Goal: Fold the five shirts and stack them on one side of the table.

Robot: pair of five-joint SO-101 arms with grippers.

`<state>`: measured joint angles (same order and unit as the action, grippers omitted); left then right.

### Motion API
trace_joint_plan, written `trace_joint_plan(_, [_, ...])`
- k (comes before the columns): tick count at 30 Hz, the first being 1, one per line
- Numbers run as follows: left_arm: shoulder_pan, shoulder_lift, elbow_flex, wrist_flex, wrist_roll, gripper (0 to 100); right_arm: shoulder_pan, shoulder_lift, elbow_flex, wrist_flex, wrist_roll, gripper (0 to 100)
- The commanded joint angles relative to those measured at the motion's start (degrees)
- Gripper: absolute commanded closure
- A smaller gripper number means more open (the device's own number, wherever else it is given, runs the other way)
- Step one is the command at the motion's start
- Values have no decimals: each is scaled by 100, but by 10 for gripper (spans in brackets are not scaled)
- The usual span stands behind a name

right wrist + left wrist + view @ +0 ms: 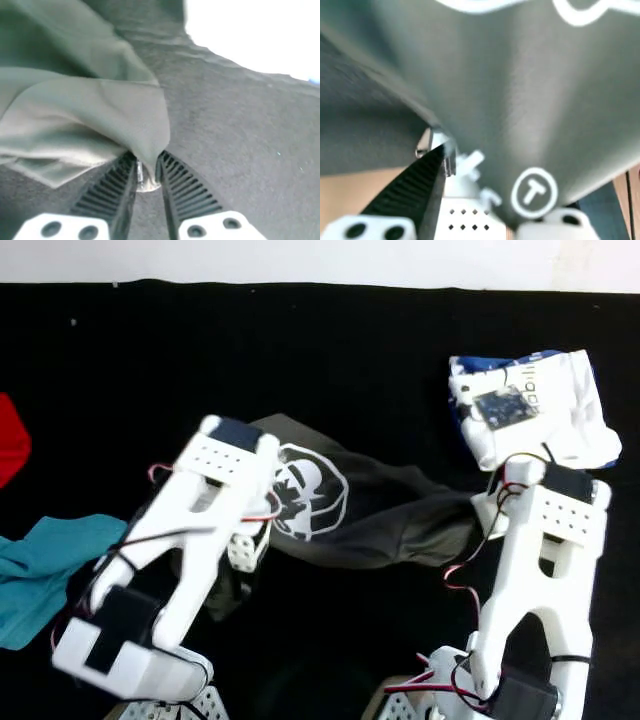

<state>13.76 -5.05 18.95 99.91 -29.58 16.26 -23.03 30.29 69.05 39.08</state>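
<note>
Grey shirt (pixel 390 515) btwn left gripper (pixel 447 152) (curled back twd base) & right gripper (pixel 147 167) (tipped down), only right clamped on it, left opening.

five shirts: red (pixel 10 440), teal (pixel 45 565), grey (pixel 400 515), white (pixel 565 410), blue; two arms (pixel 185 550)

A black cloth (pixel 300 350) covers the table (pixel 400 330) from the left edge to the right and back to its far edge. A few pale specks dot the cloth at the far left and far right. Beyond the far edge a white wall (pixel 300 258) runs across as a narrow strip. Close up, the cloth (pixel 240 140) has a fine, slightly wrinkled weave. Below the table level, a tan wooden-looking surface (pixel 350 192) shows.
</note>
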Motion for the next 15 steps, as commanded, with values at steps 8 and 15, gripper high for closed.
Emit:
trace_joint_plan(8, [-92,-268,66,-651,-53,780,549,-207,-1095,40,88,993])
trace_joint_plan(15, [-198,-497,-180,-466,-53,780,505,-198,-1103,13,97,993])
